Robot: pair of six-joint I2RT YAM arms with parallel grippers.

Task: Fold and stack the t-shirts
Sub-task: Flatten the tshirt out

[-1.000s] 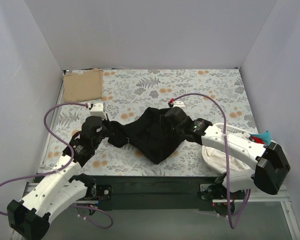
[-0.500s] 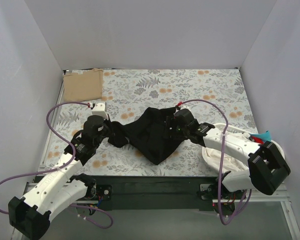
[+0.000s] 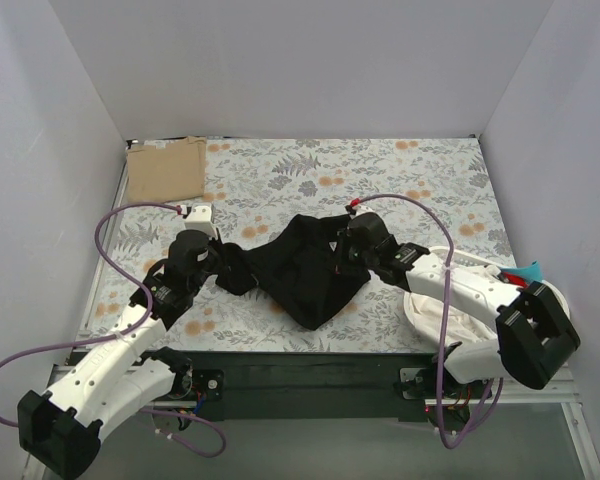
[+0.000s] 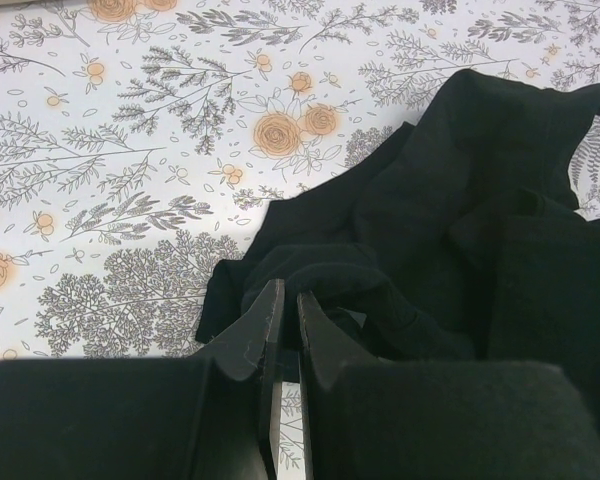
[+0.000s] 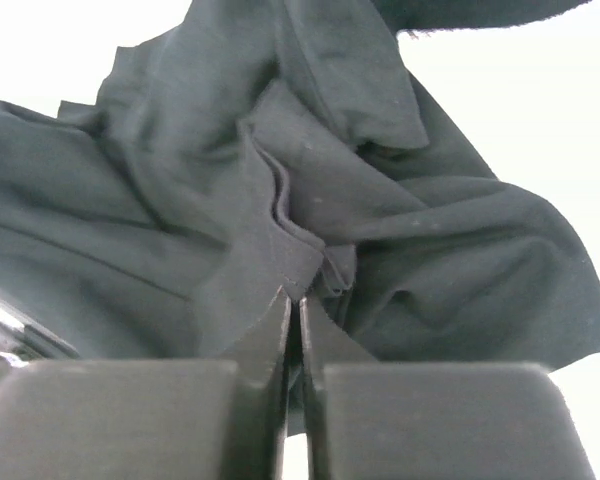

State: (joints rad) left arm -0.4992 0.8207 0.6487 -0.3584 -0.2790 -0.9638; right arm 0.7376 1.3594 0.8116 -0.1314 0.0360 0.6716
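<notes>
The black t-shirt (image 3: 305,272) lies crumpled in the middle of the floral cloth (image 3: 380,170). My left gripper (image 3: 224,263) is shut on a bunched fold at its left edge; the left wrist view shows that gripper (image 4: 283,296) pinching dark fabric of the shirt (image 4: 460,220). My right gripper (image 3: 338,258) is at the shirt's right side. In the right wrist view it (image 5: 292,298) is shut on a folded hem of the shirt (image 5: 310,170). The tan t-shirt (image 3: 167,169) lies folded flat at the back left corner.
A white basket (image 3: 432,310) stands at the near right beside the right arm, with a teal and red thing (image 3: 526,272) at its far side. Purple cables loop over both arms. White walls close in the left, back and right sides.
The right gripper stood open over the shirt's right side and has shut on a fold of it. The right arm shifted slightly right. The left gripper has kept its grip in place.
</notes>
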